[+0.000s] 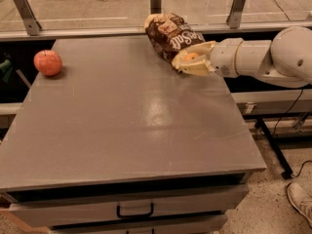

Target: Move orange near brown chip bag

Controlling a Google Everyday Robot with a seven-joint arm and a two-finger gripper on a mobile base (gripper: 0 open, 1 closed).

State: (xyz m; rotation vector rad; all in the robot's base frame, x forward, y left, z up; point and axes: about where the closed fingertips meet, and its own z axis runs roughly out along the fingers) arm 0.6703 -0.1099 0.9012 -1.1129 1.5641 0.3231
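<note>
The orange (191, 56), small, round and bright, sits between the opening fingers (201, 48) of the gripper (180, 63) at the far right of the worktop (122, 126). Just beside it, to the left, the brown chip bag (168, 33) lies crinkled and white-lettered at the far edge.

white arm extends from the right, gripper (184, 62) fingers opening round orange (191, 56).

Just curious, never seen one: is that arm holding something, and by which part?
Nothing now; the gripper's jaws are opening round the orange beside the brown chip bag.
</note>
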